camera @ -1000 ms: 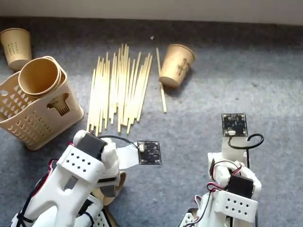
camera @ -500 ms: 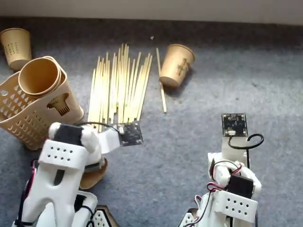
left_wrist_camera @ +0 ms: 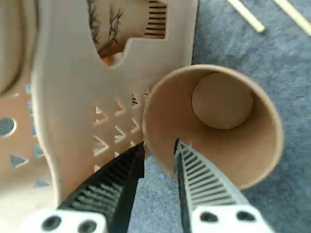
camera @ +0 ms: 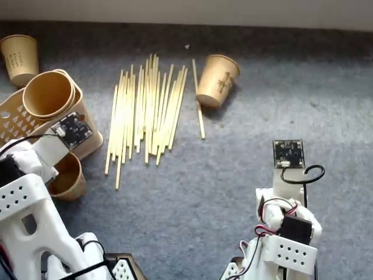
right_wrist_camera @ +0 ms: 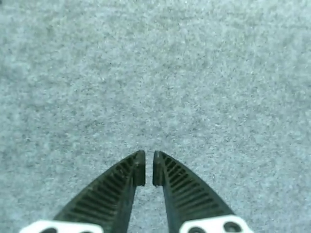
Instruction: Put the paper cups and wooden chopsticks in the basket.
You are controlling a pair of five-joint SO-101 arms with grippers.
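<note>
Beside the basket (left_wrist_camera: 63, 107) wall, my left jaws are part open about the rim of a cup (left_wrist_camera: 223, 102) — one finger inside, one outside. That cup is outside the basket, just beside its wall. I see nested cups (camera: 49, 93) standing in the basket. Wooden chopsticks (camera: 145, 108) lie fanned on the desk (camera: 291, 87), with a tipped cup (camera: 218, 79) lying next to them and a far cup (camera: 20, 58) behind the basket. Right jaws are closed but for a sliver, gripping nothing — low over the grey desk.
</note>
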